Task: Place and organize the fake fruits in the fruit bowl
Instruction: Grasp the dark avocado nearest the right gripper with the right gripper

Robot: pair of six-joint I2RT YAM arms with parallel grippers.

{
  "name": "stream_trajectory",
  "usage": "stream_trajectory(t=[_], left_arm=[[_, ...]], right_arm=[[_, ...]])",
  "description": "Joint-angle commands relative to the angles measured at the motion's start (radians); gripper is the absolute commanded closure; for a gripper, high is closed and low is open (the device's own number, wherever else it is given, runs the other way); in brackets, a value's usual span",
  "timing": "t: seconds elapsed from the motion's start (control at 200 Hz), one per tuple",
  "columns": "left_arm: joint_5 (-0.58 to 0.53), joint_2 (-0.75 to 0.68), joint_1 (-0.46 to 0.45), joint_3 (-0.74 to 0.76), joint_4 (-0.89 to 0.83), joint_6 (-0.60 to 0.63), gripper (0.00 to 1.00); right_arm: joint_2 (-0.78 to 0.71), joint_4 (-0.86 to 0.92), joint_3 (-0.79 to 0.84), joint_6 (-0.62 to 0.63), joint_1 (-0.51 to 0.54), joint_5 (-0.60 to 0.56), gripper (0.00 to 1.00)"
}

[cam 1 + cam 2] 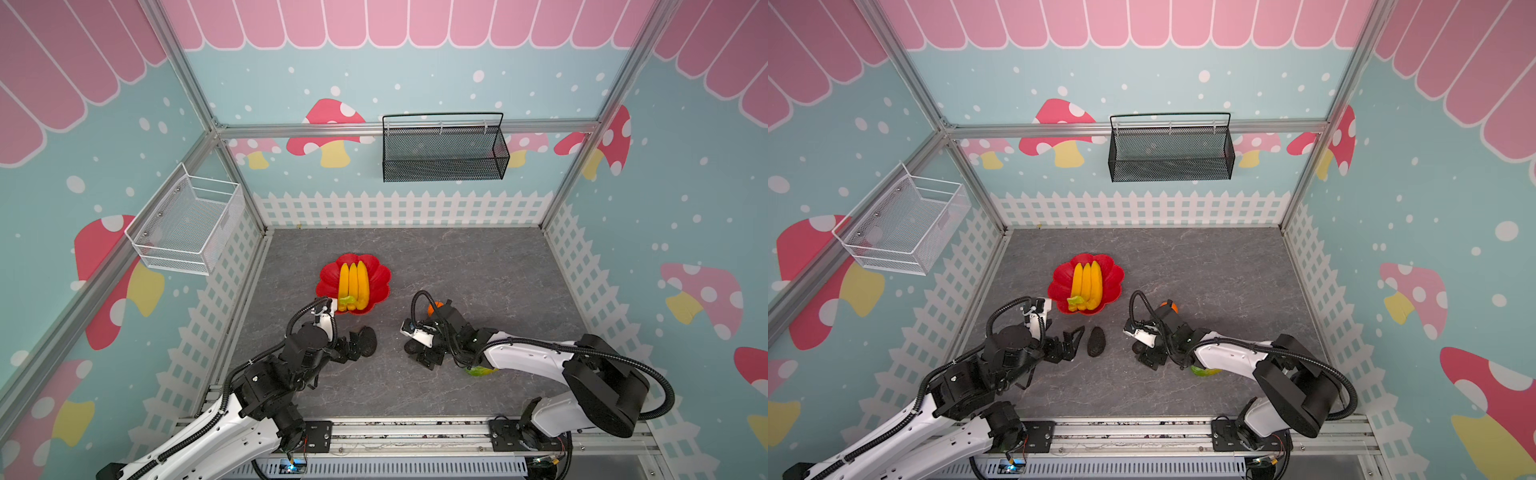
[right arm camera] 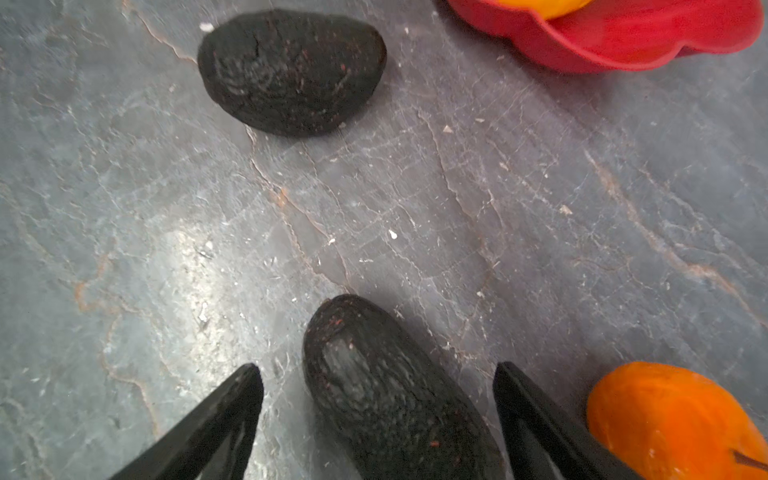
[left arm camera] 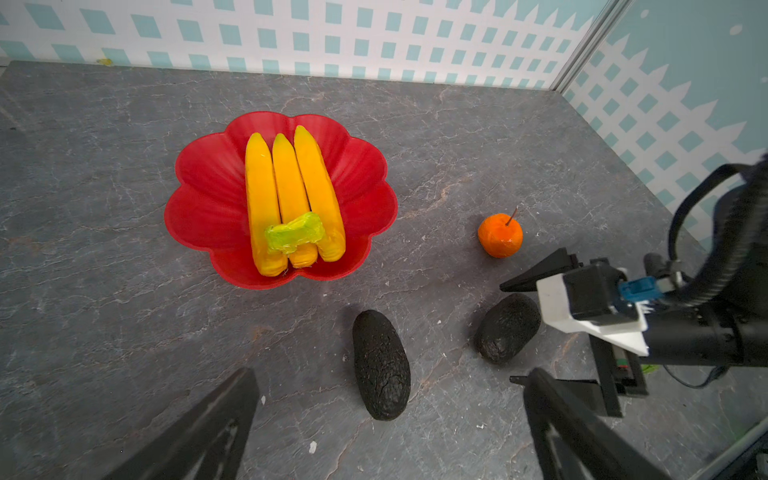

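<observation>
Avocado pickup looks to be the step in hand. Right end effector [image 2: 378, 370] hangs low over the bench [image 2: 540, 232] with its jaws spread wide. The first avocado [image 2: 386, 399] lies on the bench between them with a gap on either side, so nothing is pinched yet. Just outside one finger sits the orange [image 2: 665, 419]. Farther ahead of the fingertips lies the second avocado [image 2: 291, 70], and beyond it, off to one side, is the scalloped rim of the fruit bowl [image 2: 623, 45]. Behind this end effector, half hidden under its own forearm, the green-yellow fruit [image 1: 482, 371] peeks out in both top views.

Left end effector [image 3: 390, 371] is likewise spread wide and holds nothing. The second avocado lies just ahead of its fingertips, its long axis roughly in line with the fingers. Farther ahead stands the bowl, with the banana bunch [image 3: 291, 195] lying along its middle, the only fruit in it. The other four sit on the bench, so I judge the task to be in its early part.

The next move calls for the right jaws to close across the first avocado's narrow width, near its middle so the oval does not twist out. It then needs a clear lift and a carry to a bare petal beside the bananas. Nudging the orange is the likely hazard, and the two arms work close together.
</observation>
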State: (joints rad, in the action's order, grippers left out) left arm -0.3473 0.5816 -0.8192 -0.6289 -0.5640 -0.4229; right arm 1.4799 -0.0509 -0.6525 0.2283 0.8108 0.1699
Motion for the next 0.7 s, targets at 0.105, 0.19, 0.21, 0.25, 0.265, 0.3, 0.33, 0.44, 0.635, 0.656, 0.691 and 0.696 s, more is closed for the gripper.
stream_trajectory(t=[0.105,0.19,0.21,0.25,0.265,0.3,0.33,0.44,0.635,0.656,0.691,0.696], left_arm=[[-0.003,-0.007,0.003,0.001,-0.017,-0.013,0.0],[-0.008,-0.006,0.002,0.005,-0.016,-0.013,0.0],[-0.008,-0.005,0.002,0.005,-0.016,-0.013,0.0],[-0.011,-0.007,0.002,0.005,-0.016,-0.014,0.0],[-0.012,-0.008,0.002,0.005,-0.016,-0.014,0.0],[-0.017,-0.011,0.002,0.006,-0.016,-0.014,0.0],[-0.024,-0.012,0.003,0.006,-0.017,-0.014,0.0],[-0.033,-0.019,0.003,0.011,-0.016,-0.013,0.0],[-0.055,-0.016,0.003,0.009,-0.016,-0.017,0.0],[-0.063,-0.014,0.003,0.008,-0.015,-0.017,0.0],[-0.08,-0.015,0.003,0.005,-0.012,-0.016,0.0],[-0.084,-0.015,0.003,0.005,-0.011,-0.015,0.0]], right_arm=[[0.068,0.016,-0.062,0.04,0.0,-0.006,0.16],[0.086,0.02,-0.074,0.037,-0.001,0.014,0.27],[0.09,0.022,-0.077,0.034,0.0,0.019,0.29],[0.098,0.025,-0.082,0.032,-0.001,0.022,0.34],[0.102,0.027,-0.085,0.031,-0.001,0.022,0.36],[0.109,0.037,-0.092,0.029,-0.001,0.026,0.41],[0.119,0.044,-0.098,0.03,-0.001,0.029,0.44],[0.15,0.069,-0.122,0.027,-0.001,0.041,0.52],[0.146,0.05,-0.184,-0.011,-0.001,0.019,0.6],[0.145,0.049,-0.199,-0.016,-0.001,0.018,0.6],[0.146,0.044,-0.238,-0.03,-0.001,0.012,0.6],[0.147,0.043,-0.242,-0.033,-0.002,0.011,0.61]])
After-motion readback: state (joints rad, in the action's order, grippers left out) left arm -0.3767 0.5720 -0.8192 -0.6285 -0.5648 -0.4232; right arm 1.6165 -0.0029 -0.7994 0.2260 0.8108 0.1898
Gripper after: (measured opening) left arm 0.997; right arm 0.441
